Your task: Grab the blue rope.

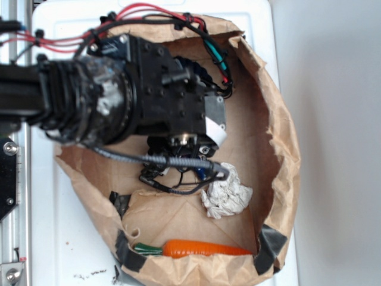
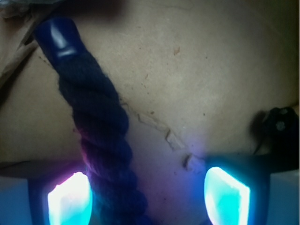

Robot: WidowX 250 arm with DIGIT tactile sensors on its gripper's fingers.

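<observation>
One blue rope [image 2: 101, 140] here, thick twisted navy strands with a glossy blue sealed end at the upper left of the wrist view. It runs down the frame and passes just inside the left glowing pad [image 2: 69, 199]. The tool [image 2: 147, 199] is spread wide, both pads apart, nothing pinched yet. In the exterior view: one plastic carrot [image 1: 202, 248] at the bottom, one crumpled white cloth [image 1: 225, 195] mid-frame, all inside a wrinkly brown paper bag [image 1: 280, 143] with dark tape patches, sitting on a white desk [image 1: 65, 232].
</observation>
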